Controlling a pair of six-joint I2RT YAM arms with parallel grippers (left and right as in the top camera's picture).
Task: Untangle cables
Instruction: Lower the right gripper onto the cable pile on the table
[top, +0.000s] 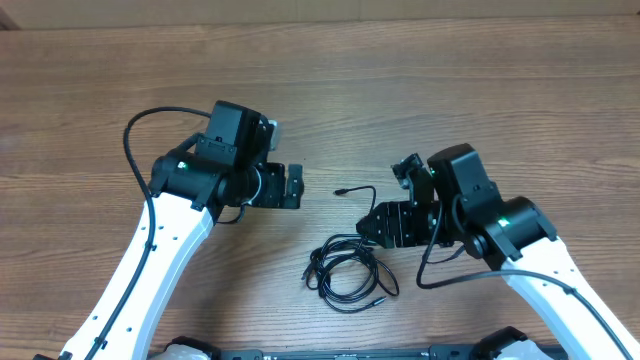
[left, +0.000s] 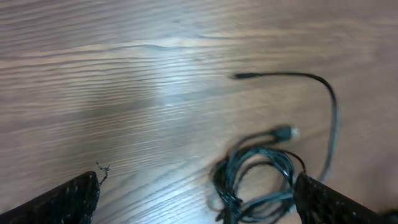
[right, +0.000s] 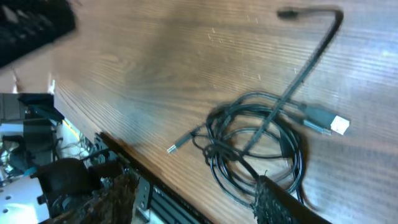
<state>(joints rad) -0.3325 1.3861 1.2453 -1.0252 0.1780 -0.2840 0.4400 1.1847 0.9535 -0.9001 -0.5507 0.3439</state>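
Left gripper (top: 297, 187) wide open and empty; right gripper (top: 368, 226) partly open, holding nothing. Cables (top: 348, 270) lie coiled on the table (top: 480, 80), just beside the right gripper. Risk: a finger snagging a loop would likely tighten the tangle. Both arms reach inward, grippers facing each other.

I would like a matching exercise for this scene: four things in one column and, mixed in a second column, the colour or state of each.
Things:
1. cables
2. left pincer
3. table
4. flat plug

Colour or state:
a. silver tip
b. open, holding nothing
c. black, looped in a heap
d. brown wood grain

Pairs: 1-c, 2-b, 3-d, 4-a
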